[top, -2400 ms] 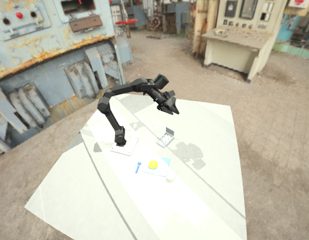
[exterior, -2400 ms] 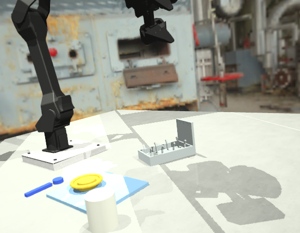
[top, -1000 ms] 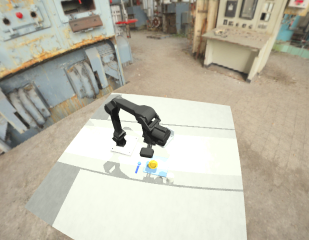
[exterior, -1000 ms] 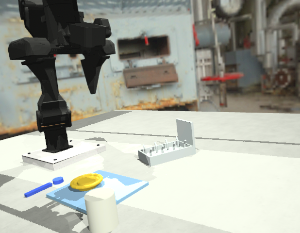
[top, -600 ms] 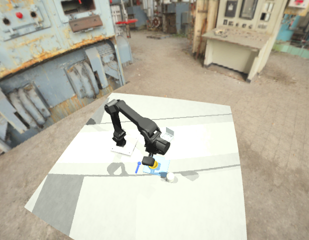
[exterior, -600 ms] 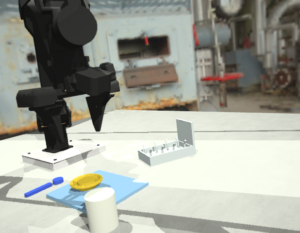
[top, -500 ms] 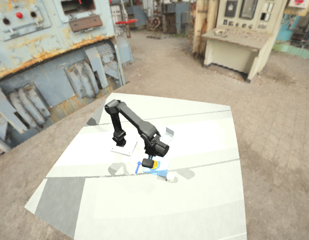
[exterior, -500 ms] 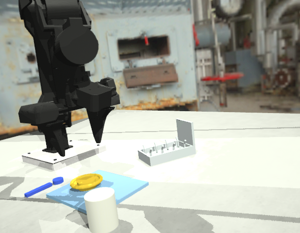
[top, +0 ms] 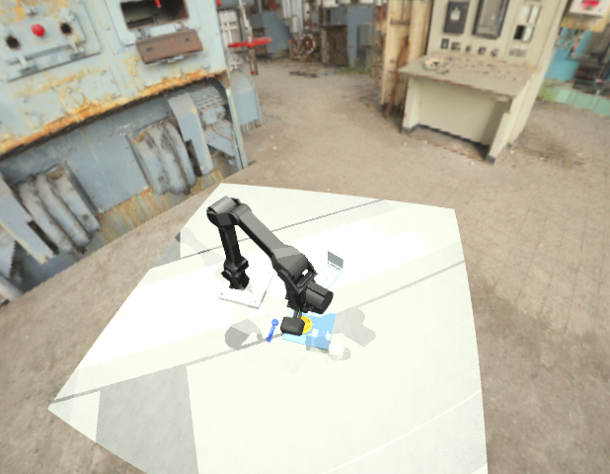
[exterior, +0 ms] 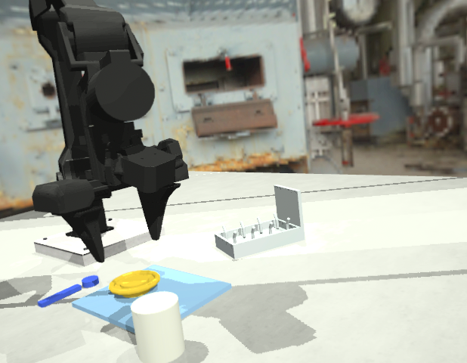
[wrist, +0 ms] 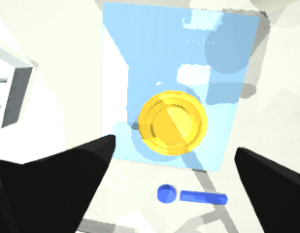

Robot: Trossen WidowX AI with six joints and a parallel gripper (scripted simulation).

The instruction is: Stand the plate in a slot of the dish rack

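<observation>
The yellow round plate lies flat on a light blue mat. The grey dish rack has short upright pegs in two rows and a tall panel at one end; its slots hold no plate. My gripper is open and empty, pointing down above the plate. In the wrist view the plate shows between and beyond the fingertips. In the top view the arm hides the fingertips and covers part of the mat.
A blue spoon-like item lies beside the mat, on the plate's side. A white cylinder stands by the mat's opposite corner. The arm's white base plate is behind, left of the rack in the exterior view.
</observation>
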